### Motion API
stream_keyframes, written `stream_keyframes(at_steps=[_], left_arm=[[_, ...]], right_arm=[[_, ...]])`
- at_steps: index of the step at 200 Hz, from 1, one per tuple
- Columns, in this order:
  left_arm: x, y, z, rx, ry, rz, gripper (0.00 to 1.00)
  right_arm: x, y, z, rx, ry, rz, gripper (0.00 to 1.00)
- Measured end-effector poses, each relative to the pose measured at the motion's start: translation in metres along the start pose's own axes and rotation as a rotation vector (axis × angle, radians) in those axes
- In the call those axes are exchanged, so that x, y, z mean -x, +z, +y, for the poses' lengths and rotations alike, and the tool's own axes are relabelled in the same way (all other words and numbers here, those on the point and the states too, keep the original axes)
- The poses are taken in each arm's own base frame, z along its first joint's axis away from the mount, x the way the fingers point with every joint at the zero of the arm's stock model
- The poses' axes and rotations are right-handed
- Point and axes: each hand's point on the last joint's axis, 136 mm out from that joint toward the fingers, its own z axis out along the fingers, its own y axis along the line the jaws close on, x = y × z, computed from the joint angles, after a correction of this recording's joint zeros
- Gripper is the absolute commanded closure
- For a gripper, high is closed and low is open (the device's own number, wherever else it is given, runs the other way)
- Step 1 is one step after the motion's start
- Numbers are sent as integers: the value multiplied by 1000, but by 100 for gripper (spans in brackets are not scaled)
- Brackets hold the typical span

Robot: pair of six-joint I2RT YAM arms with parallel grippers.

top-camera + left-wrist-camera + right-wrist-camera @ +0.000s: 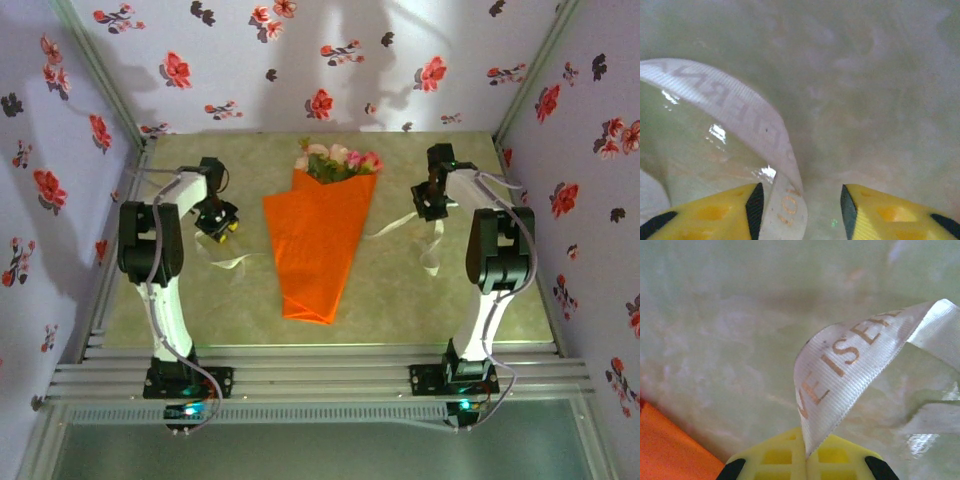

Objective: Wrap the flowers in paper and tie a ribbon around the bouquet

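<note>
The bouquet [322,245] lies in its orange paper [318,235] near the middle of the worktop [400,300], blooms toward the far edge and narrow end toward the near edge. Toward the right edge, the right hand [806,460] is clenched on the ribbon [845,360]. Toward the left edge, the left hand [802,212] is parted, with ribbon between its fingertips, apparently ungripped.

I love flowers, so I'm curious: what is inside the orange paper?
Pink and cream blooms with green leaves show at the wide top of the paper. Their stems are covered.
</note>
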Motion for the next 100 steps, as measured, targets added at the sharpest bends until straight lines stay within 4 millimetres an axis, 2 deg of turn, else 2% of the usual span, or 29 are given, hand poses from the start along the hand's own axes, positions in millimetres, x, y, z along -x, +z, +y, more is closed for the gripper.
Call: stream_keyframes(at_steps=[25, 38, 55, 75, 100], left_arm=[[0, 0, 4, -2, -1, -9, 100], [6, -14, 6, -22, -6, -51, 100], [20, -49, 1, -89, -20, -119, 100], [51, -97, -23, -208, -38, -207, 100], [76, -140, -45, -316, -50, -290, 100]], right_arm=[[-3, -1, -11, -16, -3, 4, 100], [-3, -3, -13, -16, -11, 4, 100], [-5, -5, -16, -14, -25, 7, 100], [-6, -6, -18, -15, -40, 11, 100], [-7, -6, -20, -21, -54, 13, 100]])
